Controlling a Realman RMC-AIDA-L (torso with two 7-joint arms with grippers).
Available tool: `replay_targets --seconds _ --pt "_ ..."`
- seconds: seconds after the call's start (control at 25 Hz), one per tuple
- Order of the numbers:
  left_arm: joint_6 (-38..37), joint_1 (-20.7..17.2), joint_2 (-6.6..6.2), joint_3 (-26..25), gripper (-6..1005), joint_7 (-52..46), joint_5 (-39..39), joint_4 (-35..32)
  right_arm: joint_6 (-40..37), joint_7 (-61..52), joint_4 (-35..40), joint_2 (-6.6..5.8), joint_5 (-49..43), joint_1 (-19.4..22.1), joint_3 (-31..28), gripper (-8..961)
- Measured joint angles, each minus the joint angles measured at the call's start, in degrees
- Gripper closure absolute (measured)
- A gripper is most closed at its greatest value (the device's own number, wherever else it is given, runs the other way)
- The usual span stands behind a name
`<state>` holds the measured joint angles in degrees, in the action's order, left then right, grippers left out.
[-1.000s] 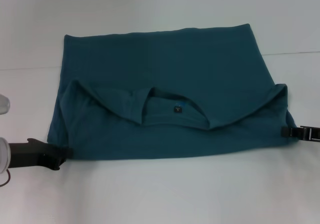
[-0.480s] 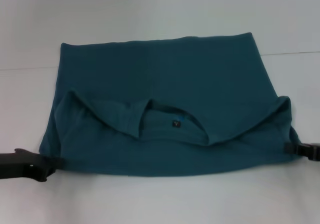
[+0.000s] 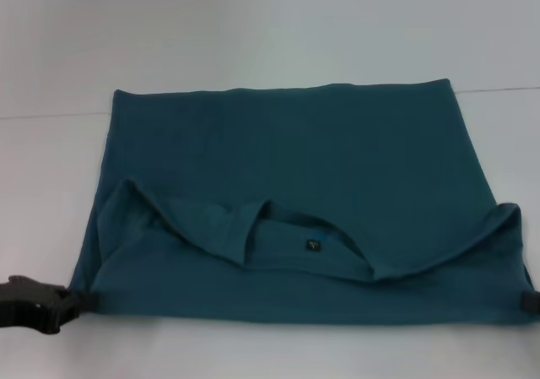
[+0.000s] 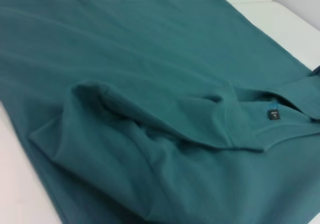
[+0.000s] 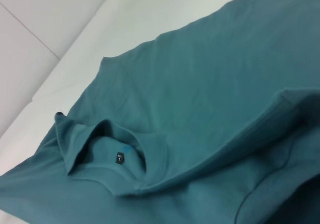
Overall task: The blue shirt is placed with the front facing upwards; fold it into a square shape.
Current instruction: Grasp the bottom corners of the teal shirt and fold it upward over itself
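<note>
On the white table [image 3: 270, 24], from the head view, the shirt [image 3: 287, 151] lies half-folded, neckline nearest the robot. Left gripper [image 3: 72, 305] and right gripper [image 3: 525, 303] pinch its near corners. Both wrist views show cloth, its tag [image 4: 273, 114] and some of the table. Keeping both corners level and taut should give a square edge.

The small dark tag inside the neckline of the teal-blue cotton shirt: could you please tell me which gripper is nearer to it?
Right, though only slightly. The right gripper is at the shirt's near right corner; the left gripper is at the near left corner, a bit farther from the tag.
</note>
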<state>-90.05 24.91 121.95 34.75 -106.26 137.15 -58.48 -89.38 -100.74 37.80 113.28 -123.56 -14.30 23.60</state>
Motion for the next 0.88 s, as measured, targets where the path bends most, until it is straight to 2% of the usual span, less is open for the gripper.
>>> replay_targets --seconds 0.64,0.88 --pt "-6.9 -3.5 0.67 -0.1 1000 0.5 0.9 -2.1 -5.3 2.7 0.0 -0.10 -1.3 1.9 -0.2 917" --pt "-10.0 -4.4 0.70 -2.1 1000 1.0 0.9 -3.2 -6.9 3.8 0.0 0.13 -1.4 3.0 -0.4 917"
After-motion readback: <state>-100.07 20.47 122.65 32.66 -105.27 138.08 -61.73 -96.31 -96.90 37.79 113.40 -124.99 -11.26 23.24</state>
